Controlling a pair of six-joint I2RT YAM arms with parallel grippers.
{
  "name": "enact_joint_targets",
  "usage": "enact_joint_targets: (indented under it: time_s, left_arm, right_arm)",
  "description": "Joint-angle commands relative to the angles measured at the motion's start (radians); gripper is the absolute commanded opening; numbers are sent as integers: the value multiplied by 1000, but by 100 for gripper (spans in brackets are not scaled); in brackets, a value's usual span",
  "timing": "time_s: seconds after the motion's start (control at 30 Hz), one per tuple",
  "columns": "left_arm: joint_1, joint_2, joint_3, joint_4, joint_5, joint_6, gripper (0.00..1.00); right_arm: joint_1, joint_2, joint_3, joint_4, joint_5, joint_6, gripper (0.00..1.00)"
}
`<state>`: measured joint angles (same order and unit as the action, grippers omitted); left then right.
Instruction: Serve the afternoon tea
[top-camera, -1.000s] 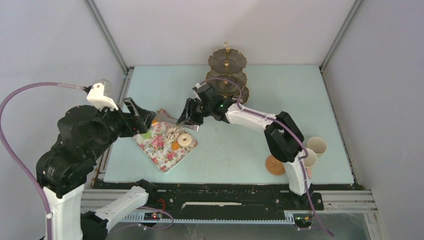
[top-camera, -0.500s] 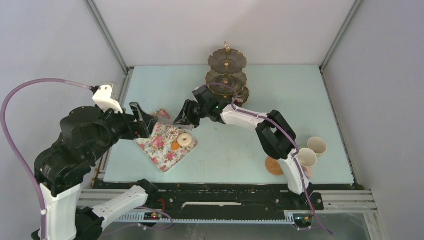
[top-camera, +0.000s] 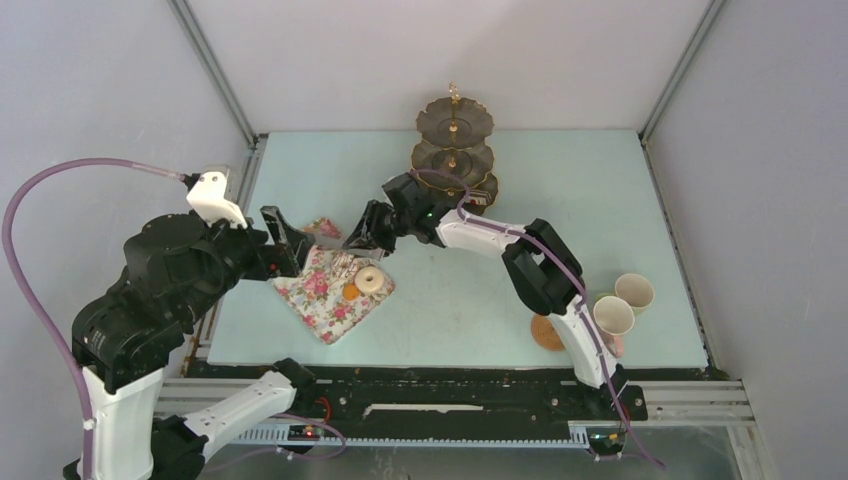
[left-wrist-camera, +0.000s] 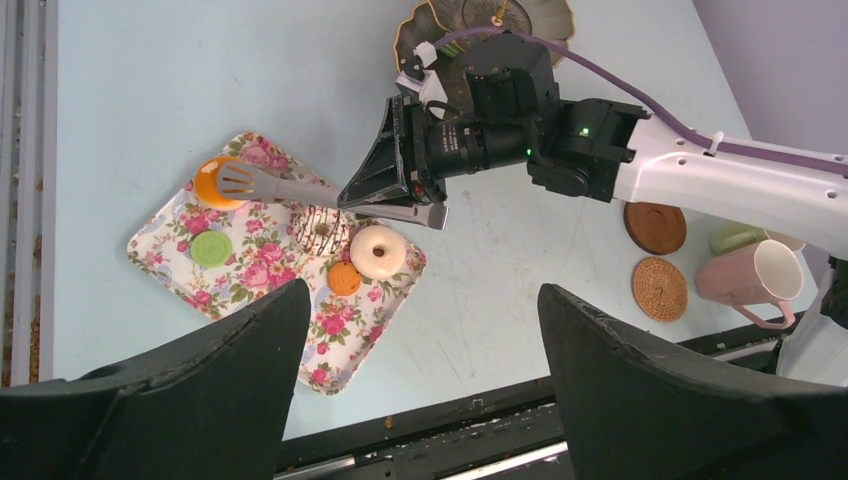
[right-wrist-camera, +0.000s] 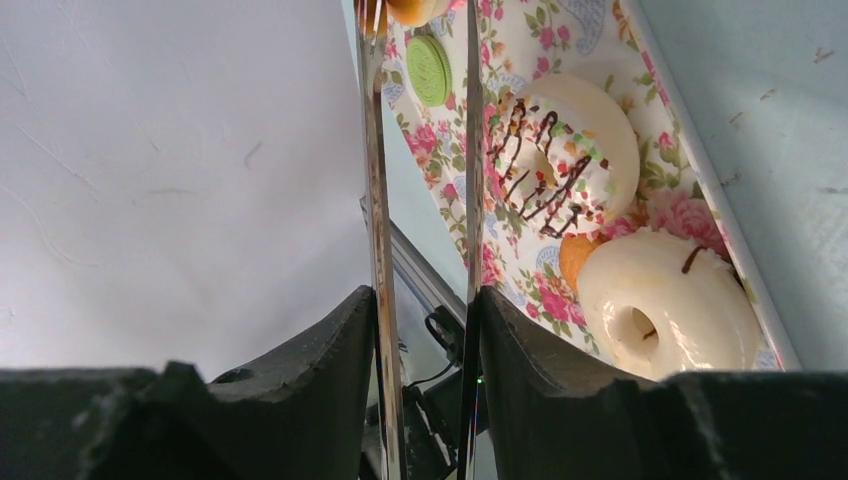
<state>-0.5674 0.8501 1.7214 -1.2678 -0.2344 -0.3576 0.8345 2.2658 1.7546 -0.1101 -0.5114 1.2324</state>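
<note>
Pale table (top-camera: 600, 200); tiered stand (top-camera: 455, 120) at far side; floral cloth (left-wrist-camera: 345, 335) near left edge, cakes lying on it; left gripper (left-wrist-camera: 422, 290) above cloth's near side, jaws wide, nothing between; right gripper (right-wrist-camera: 422, 310) clamped on grey tongs (left-wrist-camera: 300, 190); pink cup (left-wrist-camera: 745, 275) beside coasters (left-wrist-camera: 656, 228), far right; tongs' tips at orange cake (left-wrist-camera: 212, 183); white doughnut (left-wrist-camera: 378, 252) at cloth's right corner.

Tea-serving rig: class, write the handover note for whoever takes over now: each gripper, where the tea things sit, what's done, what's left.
Left gripper: open, empty, near the floral tray.
Right gripper: shut on the grey tongs, tips at the orange cake.
Green disc, drizzled doughnut, white doughnut, orange cookie: on the tray.
Pink cup, cream cup, coasters: near right of the table.
Done: the tiered stand has something on its lowest tier.
Left: probably cakes onto the stand, cups onto coasters.
</note>
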Motion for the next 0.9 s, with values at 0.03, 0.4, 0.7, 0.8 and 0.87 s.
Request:
enact_joint_targets:
  time_s: [0.03, 0.4, 0.7, 0.8, 0.87]
  left_arm:
    - [-8, 7, -3, 16, -21, 26, 91]
    - [-6, 14, 3, 13, -28, 29, 92]
    - [1, 40, 48, 2, -73, 28, 92]
    - [1, 62, 65, 12, -72, 13, 91]
    - [1, 72, 58, 36, -70, -3, 91]
  right_arm:
    - [-1, 32, 49, 99, -45, 60, 44]
    - [-8, -2, 24, 150, -57, 40, 27]
    - [-23, -298, -111, -104, 27, -380, 19]
    - [-23, -461, -203, -194, 106, -586, 19]
    - [-24, -546, -242, -270, 117, -718, 19]
